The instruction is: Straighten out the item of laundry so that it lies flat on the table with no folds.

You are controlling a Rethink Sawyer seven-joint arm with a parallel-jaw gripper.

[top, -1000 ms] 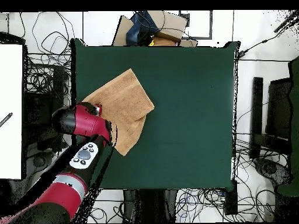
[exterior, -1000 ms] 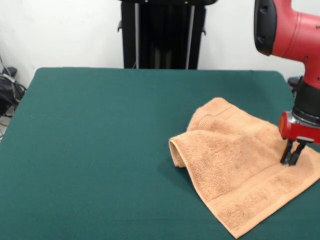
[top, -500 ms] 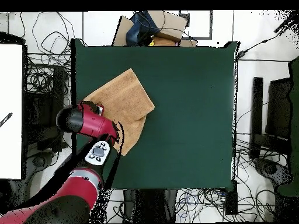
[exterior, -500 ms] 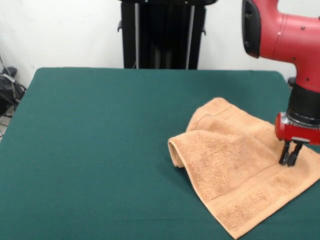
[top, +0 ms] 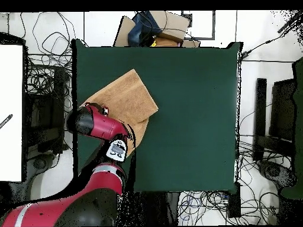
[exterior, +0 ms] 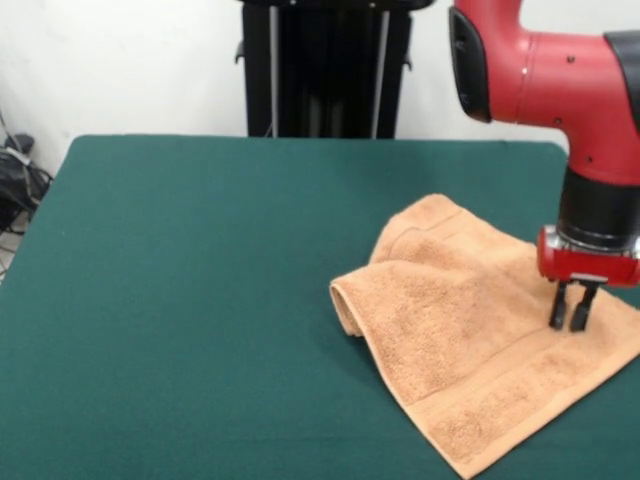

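1. You can see the small, soft, orange-tan terry towel [exterior: 480,345] lying on the big table with the dark green cloth top [exterior: 180,300]. It sits near one side edge of the table, on the right in the front view.
2. The towel is not flat yet. One part is folded over on top of the rest, and the fold makes a rounded hump [exterior: 350,300] on the side that faces the middle of the table.
3. The red and black arm's gripper [exterior: 571,318] points straight down with its tips at the towel, close to the towel's outer edge. Its two thin black fingers [exterior: 558,308] sit close together with only a slim gap, and they look pinched on the top layer of cloth. I think this is so, but I am not sure.
4. To do this step well, hold only the top layer, not both.
5. Lift just a little, then pull slowly away from the hump so the fold can open.
6. Watch the bottom layer. If it slides along too, stop and take a new hold.
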